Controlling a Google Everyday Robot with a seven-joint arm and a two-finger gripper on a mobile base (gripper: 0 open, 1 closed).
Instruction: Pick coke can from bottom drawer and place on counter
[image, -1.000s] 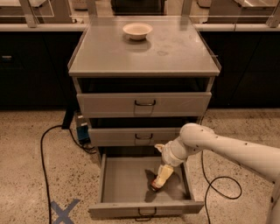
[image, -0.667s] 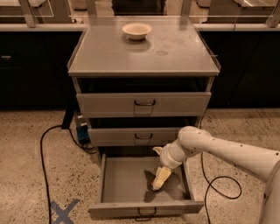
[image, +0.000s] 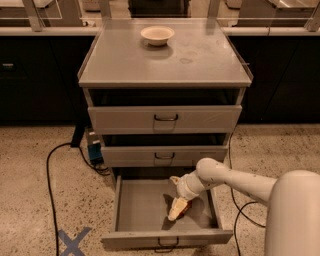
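Observation:
The bottom drawer (image: 140, 205) of the grey cabinet is pulled open and its flat grey floor shows. My gripper (image: 178, 208) reaches down into it from the right and points at the floor near the middle. A small dark reddish shape right at the gripper's tip looks like the coke can (image: 185, 210); most of it is hidden behind the gripper. The counter (image: 200, 65) is the flat grey top of the cabinet, well above the gripper.
A cream bowl (image: 157, 35) stands at the back of the counter. The two upper drawers (image: 165, 119) are slightly ajar. A black cable (image: 49, 170) and a blue tape cross (image: 72, 241) lie on the speckled floor at the left. A blue device (image: 94, 150) sits beside the cabinet.
My gripper has shifted slightly left and lower inside the bottom drawer. The drawer, bowl and cabinet have not moved.

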